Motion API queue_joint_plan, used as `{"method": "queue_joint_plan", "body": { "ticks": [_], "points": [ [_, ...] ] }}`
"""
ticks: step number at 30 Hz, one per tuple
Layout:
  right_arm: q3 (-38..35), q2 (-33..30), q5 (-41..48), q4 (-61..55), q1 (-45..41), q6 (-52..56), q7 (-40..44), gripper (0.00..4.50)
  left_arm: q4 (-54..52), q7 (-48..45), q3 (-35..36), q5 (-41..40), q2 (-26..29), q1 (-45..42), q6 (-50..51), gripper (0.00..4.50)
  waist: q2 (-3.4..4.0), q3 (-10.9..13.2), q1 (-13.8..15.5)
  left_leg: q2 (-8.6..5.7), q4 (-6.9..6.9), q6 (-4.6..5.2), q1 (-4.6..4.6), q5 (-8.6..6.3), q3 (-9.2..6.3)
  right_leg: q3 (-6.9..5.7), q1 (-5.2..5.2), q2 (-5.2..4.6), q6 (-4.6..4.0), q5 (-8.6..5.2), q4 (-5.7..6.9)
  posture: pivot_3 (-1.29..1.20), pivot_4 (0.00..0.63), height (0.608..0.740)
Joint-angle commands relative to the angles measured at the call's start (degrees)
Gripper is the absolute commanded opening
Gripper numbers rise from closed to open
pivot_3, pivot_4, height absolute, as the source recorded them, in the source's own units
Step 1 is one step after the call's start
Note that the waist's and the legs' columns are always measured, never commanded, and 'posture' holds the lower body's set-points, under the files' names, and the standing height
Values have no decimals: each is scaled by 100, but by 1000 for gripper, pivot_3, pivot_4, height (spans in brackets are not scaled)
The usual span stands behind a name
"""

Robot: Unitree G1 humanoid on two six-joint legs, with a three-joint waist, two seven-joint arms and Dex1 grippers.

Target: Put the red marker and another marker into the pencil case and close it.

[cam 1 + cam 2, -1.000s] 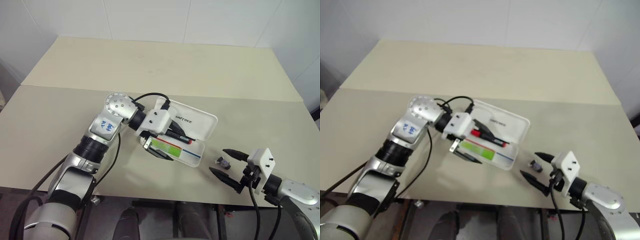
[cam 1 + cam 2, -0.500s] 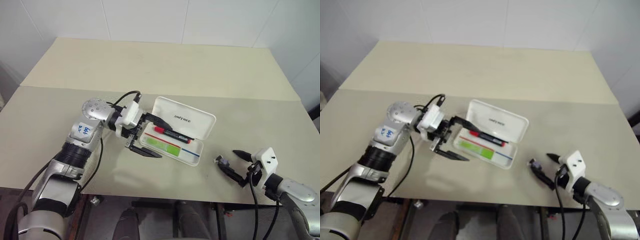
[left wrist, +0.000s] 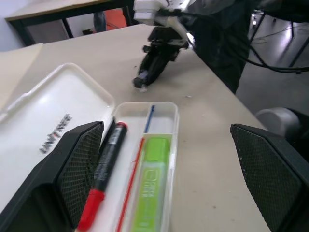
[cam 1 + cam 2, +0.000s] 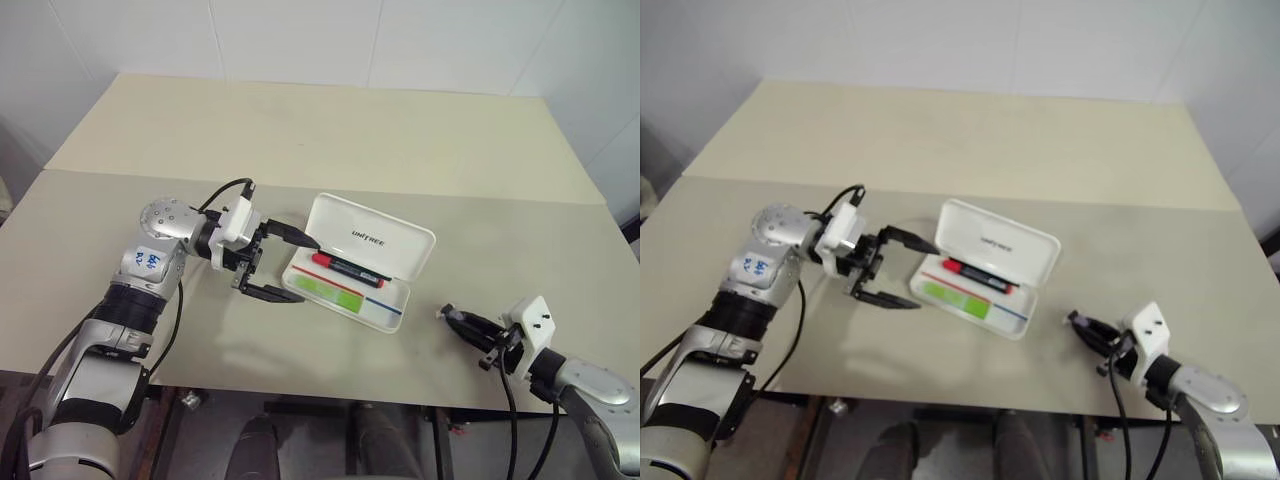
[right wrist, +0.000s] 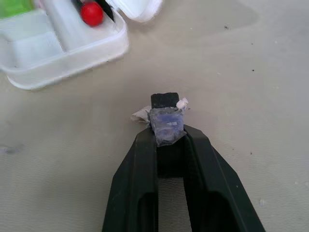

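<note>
The white pencil case [image 4: 385, 235] lies open mid-table, lid tilted back. In its tray the red marker [image 4: 347, 267] and the lime-green highlighter [image 4: 320, 290], the other marker, lie side by side. My left gripper [image 4: 308, 272] is open, its fingers [image 3: 72, 169] spread at the case's left end and holding nothing. To the right of the case, near the table's front edge, my right gripper [image 5: 166, 137] is shut on a small dark block [image 5: 165, 118] in a bluish wrapper, low over the table.
The beige table [image 4: 300, 130] stretches far behind the case, with a seam running across it. Its front edge lies just below my right gripper. A white wall stands behind.
My left gripper has drawn back to the left, out of the case, leaving both markers in the tray. The right gripper's fingers have closed on the small dark block.
</note>
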Motion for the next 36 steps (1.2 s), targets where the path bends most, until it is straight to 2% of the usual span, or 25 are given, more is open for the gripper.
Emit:
{"method": "queue_joint_plan", "body": {
  "ticks": [1,10,16,23,27,34,35,36],
  "points": [
    [-122,-239,398,-751,-214,350,64,352,36,-637,166,26,-18,-128,-119,4500,0,0,-18,0,0,0,0,0,-1,0,0,0,0,0,0,0,150,740],
    [766,-475,424,-1299,-1142,1160,48,352,406,-642,204,23,-18,-159,-320,4500,-1,0,-23,0,-4,0,-7,0,0,0,-1,0,1,0,-16,0,150,740],
    [1341,-448,83,-927,-1528,1139,168,352,475,-618,358,162,88,-62,-392,4500,-1,0,3,1,-10,1,-12,-1,-1,-1,-7,0,2,0,-20,0,150,740],
    [1622,-504,-128,-754,-1661,1149,333,352,362,-524,431,285,94,61,-391,4500,-1,1,24,1,-10,1,-12,-2,-1,-2,-7,0,2,0,-21,0,150,740],
    [1620,-523,-195,-764,-1669,1247,316,1650,330,-473,437,317,56,83,-396,4500,-1,0,24,1,-9,1,-12,-2,0,-1,-7,0,3,0,-21,0,150,740],
    [1395,-552,-108,-956,-1620,1296,286,4219,476,-405,465,388,-101,-2,-569,4500,-1,1,24,1,-10,1,-12,-2,0,-1,-7,0,3,1,-21,0,150,740],
    [1340,-572,-80,-1011,-1583,1310,297,4470,518,-399,479,400,-130,-28,-626,4500,-1,0,26,1,-10,1,-12,-2,-1,-1,-7,0,3,0,-21,0,150,740],
    [1277,-591,-46,-1068,-1545,1326,313,4470,566,-386,493,418,-158,-55,-672,4500,-1,0,29,1,-10,1,-12,-2,0,-1,-7,0,3,0,-22,0,150,740]
  ]
}}
